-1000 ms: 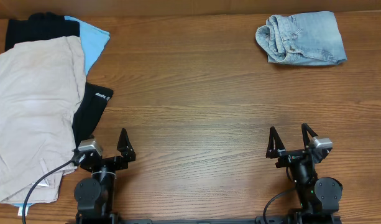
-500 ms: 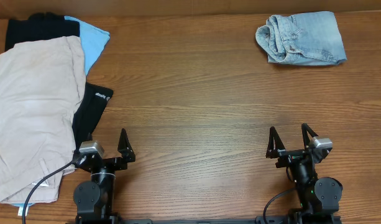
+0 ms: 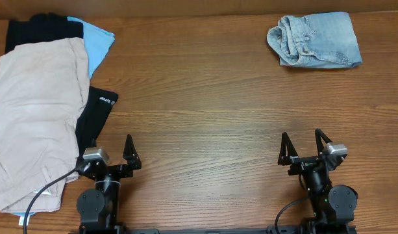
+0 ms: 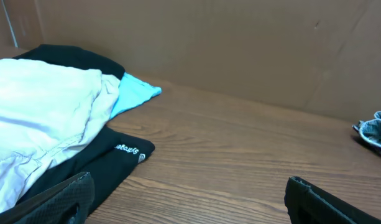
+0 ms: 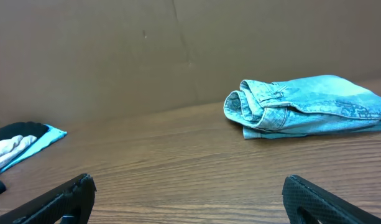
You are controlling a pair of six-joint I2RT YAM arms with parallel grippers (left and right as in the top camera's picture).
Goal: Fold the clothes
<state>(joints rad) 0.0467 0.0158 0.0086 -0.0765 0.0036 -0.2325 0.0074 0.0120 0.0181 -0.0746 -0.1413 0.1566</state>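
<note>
The wooden table (image 3: 199, 97) fills the overhead view, its near edge hidden behind the two arm bases. At the far left lies a heap of clothes. The beige trousers (image 3: 33, 110) are on top, and their left edge runs out of the picture. Under them is a black garment (image 3: 98, 117), mostly covered. It shows only at the far end of the heap and as a flap on the right, where a small white logo (image 3: 105, 99) is too small to read. A light blue cloth (image 3: 95, 39) sticks out at the far right of the heap, and what kind of garment it is cannot be told.

The shorts (image 3: 315, 40) lie at the far right of the table, well apart from the heap and from both arms. They are folded into a compact bundle with the rolled waistband end to the left. The pockets and cuffs are not plain to see. In the left wrist view only a sliver of them shows at the right edge.

The left gripper (image 3: 111, 153) sits at the near left with its jaws spread wide and nothing between them. One finger is hard to make out against the black flap. The right gripper (image 3: 303, 146) at the near right is likewise spread wide and empty. A thin cable (image 3: 43, 188) crosses the trousers near the left arm.
</note>
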